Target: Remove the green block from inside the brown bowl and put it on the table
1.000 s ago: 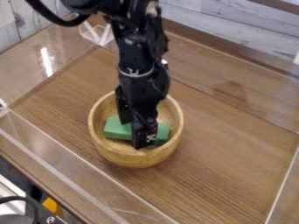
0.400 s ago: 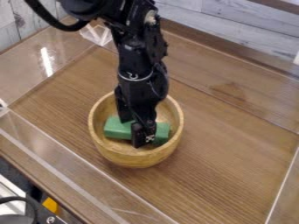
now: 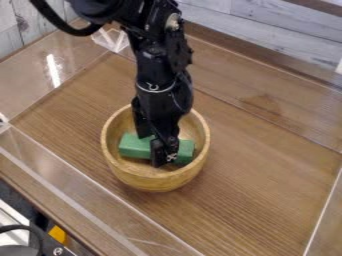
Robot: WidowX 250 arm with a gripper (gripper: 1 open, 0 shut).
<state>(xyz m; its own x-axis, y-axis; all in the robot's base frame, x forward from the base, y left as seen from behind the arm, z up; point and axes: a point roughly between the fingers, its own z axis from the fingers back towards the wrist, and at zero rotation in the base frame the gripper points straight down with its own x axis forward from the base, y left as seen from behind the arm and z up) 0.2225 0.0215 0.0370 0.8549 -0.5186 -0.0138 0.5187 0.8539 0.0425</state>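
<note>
Camera view, for you: the black arm (image 3: 158, 50) comes in from the top left and points its gripper (image 3: 158, 150) straight down into the brown bowl (image 3: 134, 172). Jaws are spread wide, nothing clamped, fingers (image 3: 163, 148) down at the level of the green block (image 3: 138, 148). That block lies flat on the bowl floor right under and beside the gripper, sticking out on both sides of it; you can't tell from this angle whether the fingertips touch it. The bowl's thick rim rings the gripper all round. Everything sits on the table (image 3: 267, 130), dark wood grain with planks running diagonally, bare right and in front of the gripper. Clear acrylic walls (image 3: 80, 195) box it in: one runs along the near left edge below the bowl, another along the right side, both catching glare. A bright reflection streak (image 3: 54, 68) sits on the surface well left of the gripper. Behind the arm you see a pale planked background (image 3: 287, 25). Bottom left corner shows some dark gear with yellow bits, too small to identify.
</note>
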